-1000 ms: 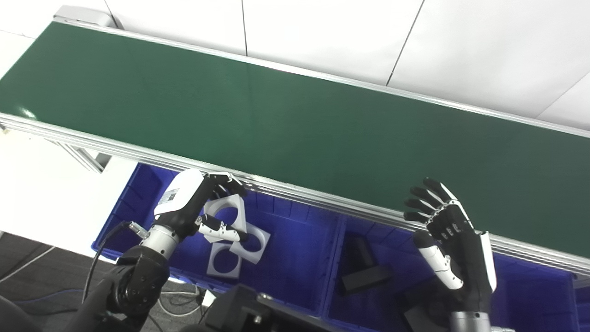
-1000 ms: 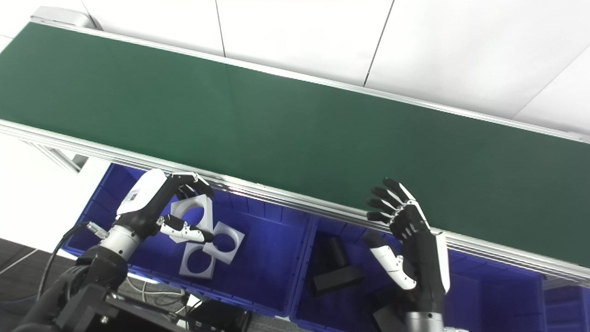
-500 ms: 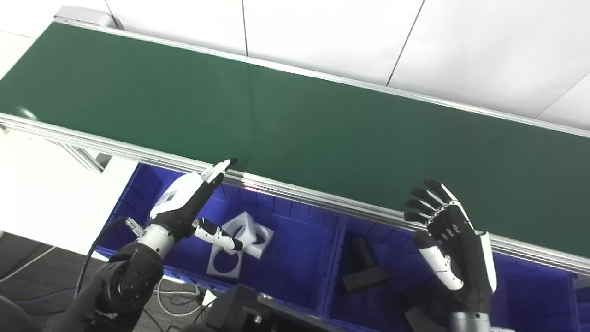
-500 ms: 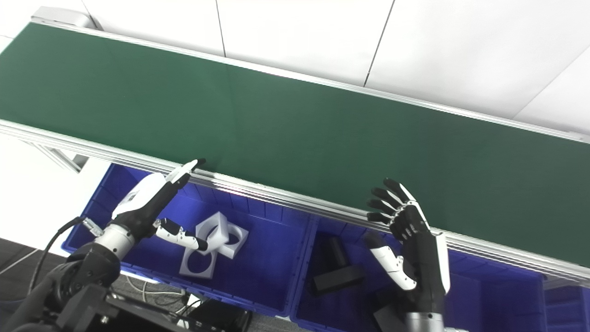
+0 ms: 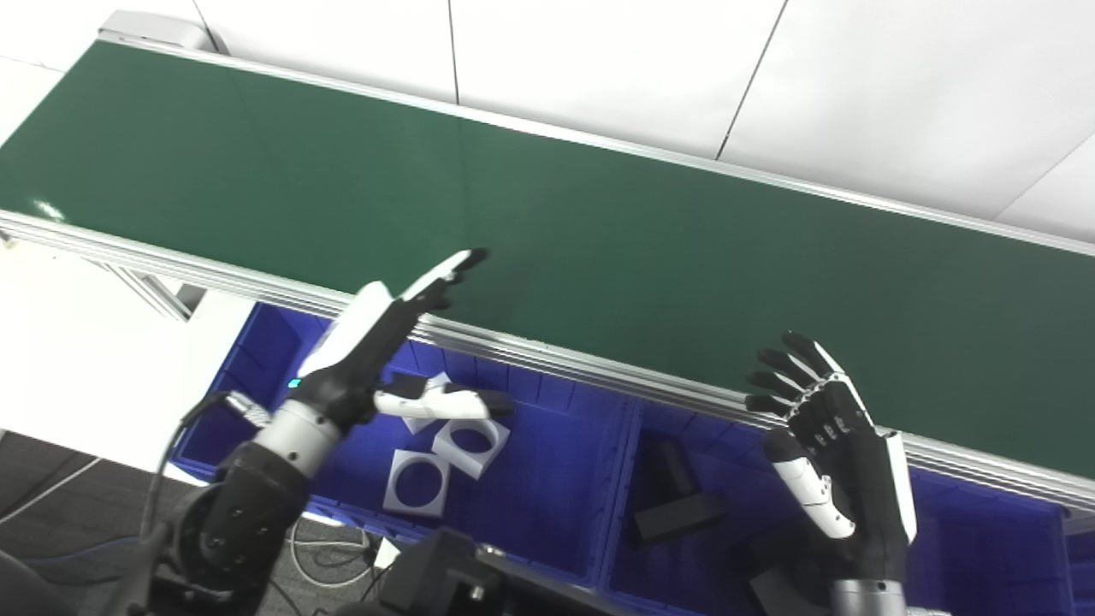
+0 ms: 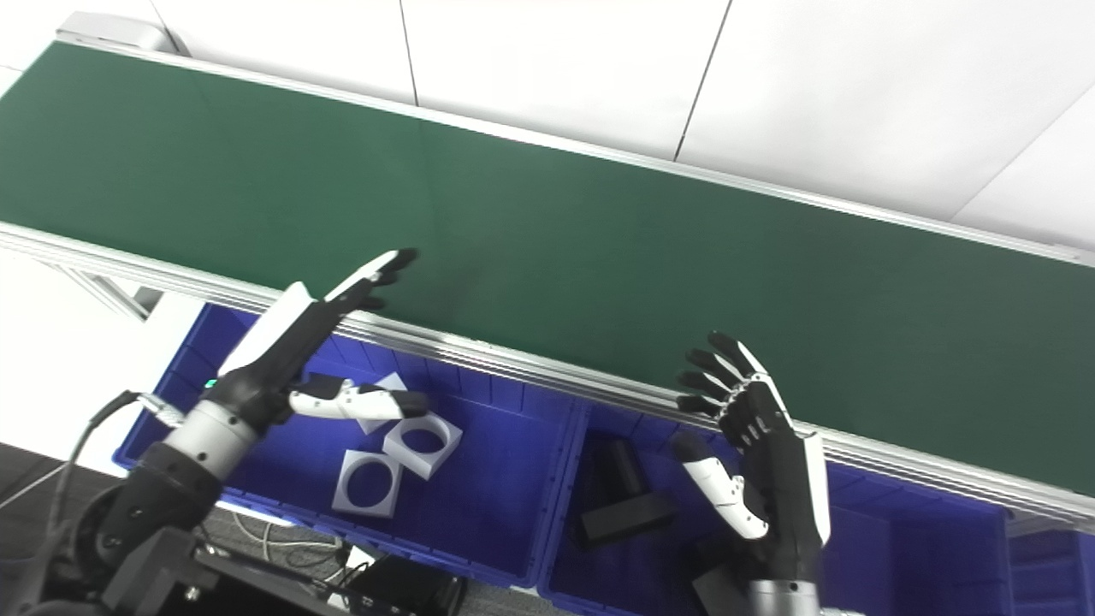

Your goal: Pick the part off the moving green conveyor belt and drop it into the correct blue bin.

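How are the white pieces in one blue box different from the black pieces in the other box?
The white parts are flat squares with round holes; the black parts look like solid blocks with no holes. The white parts lie in the left bin, below the open left hand; the black parts lie in the next bin, beside the right hand. Both bins are blue.

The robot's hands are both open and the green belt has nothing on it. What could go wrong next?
The left hand reaches over the belt's metal rail, so its fingers might bump it. The right hand waits low by the rail, so a fast part on the conveyor belt could slip past. White parts and black parts sit in separate bins, so a rushed drop could land wrong.
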Robot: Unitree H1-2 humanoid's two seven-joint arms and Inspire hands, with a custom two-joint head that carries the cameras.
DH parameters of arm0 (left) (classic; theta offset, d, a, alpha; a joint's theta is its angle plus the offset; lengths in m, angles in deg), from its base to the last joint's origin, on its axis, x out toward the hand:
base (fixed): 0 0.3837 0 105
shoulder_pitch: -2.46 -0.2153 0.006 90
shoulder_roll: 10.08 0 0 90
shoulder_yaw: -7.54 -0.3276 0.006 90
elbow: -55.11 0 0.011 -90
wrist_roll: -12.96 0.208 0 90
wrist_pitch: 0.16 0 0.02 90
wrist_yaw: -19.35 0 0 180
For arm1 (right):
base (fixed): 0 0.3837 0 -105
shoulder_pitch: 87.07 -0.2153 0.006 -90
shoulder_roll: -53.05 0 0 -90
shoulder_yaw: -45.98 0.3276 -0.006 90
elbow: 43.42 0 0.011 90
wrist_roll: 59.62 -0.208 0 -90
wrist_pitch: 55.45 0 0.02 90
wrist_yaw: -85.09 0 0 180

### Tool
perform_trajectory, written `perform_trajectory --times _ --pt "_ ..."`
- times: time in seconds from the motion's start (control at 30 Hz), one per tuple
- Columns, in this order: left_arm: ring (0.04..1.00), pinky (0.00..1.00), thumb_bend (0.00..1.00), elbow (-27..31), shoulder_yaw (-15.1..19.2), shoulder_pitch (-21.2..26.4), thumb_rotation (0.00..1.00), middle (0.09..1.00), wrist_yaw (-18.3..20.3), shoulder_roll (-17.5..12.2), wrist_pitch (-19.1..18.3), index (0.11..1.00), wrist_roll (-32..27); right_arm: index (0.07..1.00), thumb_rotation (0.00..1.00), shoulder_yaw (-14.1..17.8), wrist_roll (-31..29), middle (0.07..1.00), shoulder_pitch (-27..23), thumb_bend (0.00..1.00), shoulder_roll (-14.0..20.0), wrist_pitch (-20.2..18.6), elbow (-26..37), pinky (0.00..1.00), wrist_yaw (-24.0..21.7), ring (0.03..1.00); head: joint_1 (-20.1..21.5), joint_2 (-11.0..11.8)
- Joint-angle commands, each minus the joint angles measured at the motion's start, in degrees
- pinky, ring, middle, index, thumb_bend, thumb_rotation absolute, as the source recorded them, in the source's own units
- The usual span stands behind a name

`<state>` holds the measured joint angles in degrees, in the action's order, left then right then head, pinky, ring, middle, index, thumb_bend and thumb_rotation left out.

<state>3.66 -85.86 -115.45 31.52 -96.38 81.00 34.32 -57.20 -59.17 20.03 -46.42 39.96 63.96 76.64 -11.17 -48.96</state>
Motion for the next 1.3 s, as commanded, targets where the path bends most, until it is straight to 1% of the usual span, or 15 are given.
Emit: perform_trajectory --times 0.0,0.1,0.2,0.37,0.47,0.5,0.6,0.73,0.77,0.83,0.9,0.93,0.97,1.07,1.27 --pt "0.926 0.82 0.85 3.06 -0.61 1.03 0.57 0.957 0.53 0.23 0.24 0.935 -3.62 0.847 0.57 -0.26 0.41 0.784 0.03 0.73 -0.6 1.82 0.28 0.63 -0.11 0.726 -0.03 -0.05" --pt "0.938 0.85 0.91 3.74 -2.38 2.19 0.5 0.952 1.01 1.22 0.69 0.925 -7.87 0.846 0.56 -0.57 0.91 0.785 0.07 0.73 -0.78 3.1 -0.59 0.64 -0.15 0.727 1.39 0.98" --pt "0.915 0.85 0.98 2.96 -4.65 3.17 0.5 0.924 1.35 2.19 1.82 0.9 -9.7 0.847 0.56 -0.9 1.83 0.787 0.17 0.74 -0.99 3.88 -1.1 0.64 0.04 0.727 2.41 1.49" --pt "0.899 0.84 1.0 -2.91 -7.5 4.43 0.53 0.902 1.09 3.25 7.4 0.888 -13.26 0.848 0.56 -1.36 3.07 0.788 0.66 0.74 -1.69 4.74 -1.94 0.64 0.59 0.73 6.89 3.56" --pt "0.882 0.83 1.0 -6.92 -8.28 5.18 0.49 0.887 0.81 4.05 10.04 0.879 -15.8 0.852 0.56 -1.59 3.7 0.788 0.87 0.73 -2.04 5.61 -2.58 0.65 0.8 0.736 8.15 4.03" --pt "0.882 0.84 1.0 -9.66 -8.29 5.77 0.48 0.885 1.0 4.39 11.38 0.878 -17.47 0.853 0.56 -1.76 3.62 0.79 0.95 0.73 -2.23 6.02 -2.96 0.65 0.78 0.739 10.14 4.79" --pt "0.883 0.86 1.0 -16.61 -8.42 7.55 0.45 0.885 1.77 4.82 14.88 0.879 -20.87 0.855 0.54 -2.2 3.64 0.797 1.1 0.73 -2.73 7.11 -4.05 0.66 0.77 0.748 12.24 5.51" --pt "0.866 0.83 1.0 -23.28 -8.48 9.15 0.49 0.871 2.27 4.68 18.85 0.867 -23.11 0.855 0.53 -2.67 4.33 0.801 1.29 0.73 -3.58 8.36 -5.46 0.67 1.18 0.756 16.41 6.54" --pt "0.865 0.83 0.99 -24.65 -8.43 9.3 0.53 0.868 2.45 4.62 19.63 0.864 -23.79 0.856 0.53 -2.81 4.67 0.802 1.38 0.73 -3.83 8.41 -5.64 0.67 1.31 0.758 17.36 6.66" --pt "0.851 0.81 0.94 -27.33 -8.08 9.54 0.66 0.855 2.62 4.48 21.08 0.853 -24.89 0.86 0.53 -3.08 5.31 0.807 1.51 0.73 -4.45 8.59 -6.16 0.68 1.56 0.767 19.7 6.91" --pt "0.846 0.8 0.92 -29.57 -7.57 9.79 0.7 0.853 3.02 4.06 22.4 0.853 -26.19 0.861 0.53 -3.38 5.99 0.809 1.49 0.74 -4.99 8.8 -6.76 0.69 1.89 0.77 21.77 7.01" --pt "0.845 0.8 0.89 -30.7 -7.26 10.0 0.72 0.854 3.5 3.64 23.27 0.854 -27.18 0.862 0.54 -3.59 6.4 0.81 1.41 0.74 -5.28 8.94 -7.13 0.69 2.16 0.771 23.69 6.99" --pt "0.843 0.8 0.85 -31.58 -6.98 10.17 0.73 0.855 3.99 3.3 23.83 0.856 -28.23 0.862 0.54 -3.76 6.79 0.812 1.35 0.74 -5.53 9.11 -7.46 0.69 2.42 0.772 23.96 6.98" --pt "0.84 0.8 0.78 -33.36 -5.97 10.34 0.7 0.853 5.08 2.56 24.6 0.858 -31.06 0.859 0.54 -4.19 7.88 0.815 1.11 0.74 -6.53 9.9 -8.74 0.69 3.32 0.774 26.51 7.28" --pt "0.832 0.8 0.81 -36.58 -4.41 10.89 0.65 0.845 6.65 1.92 26.47 0.855 -33.71 0.86 0.56 -4.5 9.41 0.816 0.58 0.77 -7.89 9.85 -10.49 0.7 4.33 0.779 29.22 7.7"
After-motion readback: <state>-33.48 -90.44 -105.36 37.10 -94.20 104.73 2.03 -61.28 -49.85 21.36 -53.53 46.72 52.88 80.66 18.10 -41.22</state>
